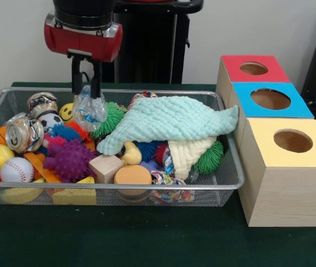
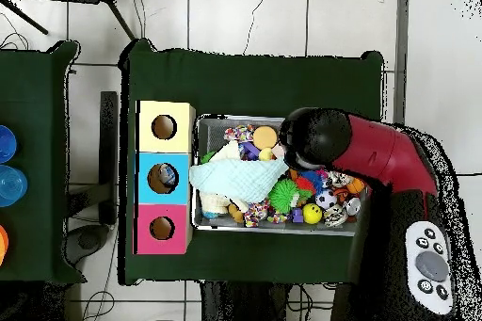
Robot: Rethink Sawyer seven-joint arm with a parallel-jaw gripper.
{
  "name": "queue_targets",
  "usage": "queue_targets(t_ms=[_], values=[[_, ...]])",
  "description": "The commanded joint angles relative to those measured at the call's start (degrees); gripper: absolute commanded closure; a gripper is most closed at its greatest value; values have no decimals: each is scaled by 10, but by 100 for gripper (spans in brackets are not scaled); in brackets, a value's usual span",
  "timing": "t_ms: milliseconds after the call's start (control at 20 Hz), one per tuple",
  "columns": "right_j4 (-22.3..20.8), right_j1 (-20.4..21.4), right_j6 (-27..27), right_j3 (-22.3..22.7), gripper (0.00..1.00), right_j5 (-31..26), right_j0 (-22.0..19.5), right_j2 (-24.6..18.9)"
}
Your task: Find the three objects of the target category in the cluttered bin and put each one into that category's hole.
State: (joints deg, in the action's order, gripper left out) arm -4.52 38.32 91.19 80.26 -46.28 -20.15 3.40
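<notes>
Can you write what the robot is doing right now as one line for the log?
gripper: jaws shut on crumpled clear plastic bottle | bottle: above wire mesh bin | pale green cloth: over toys | boxes: red, blue, yellow holes

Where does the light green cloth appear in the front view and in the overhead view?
Front view: the light green cloth lies over the toys at the bin's right end, beside the blue box.
Overhead view: it lies at the bin's left end.
Shared landmark: the blue box.
</notes>
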Motion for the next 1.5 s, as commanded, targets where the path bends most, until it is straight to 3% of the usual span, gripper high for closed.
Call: queue_targets(t_ms=[50,800,1500], values=[[29,2,125,72,100,-41,10,8],[62,17,134,128,100,-12,38,27],[91,15,169,122,100,-24,90,52]])
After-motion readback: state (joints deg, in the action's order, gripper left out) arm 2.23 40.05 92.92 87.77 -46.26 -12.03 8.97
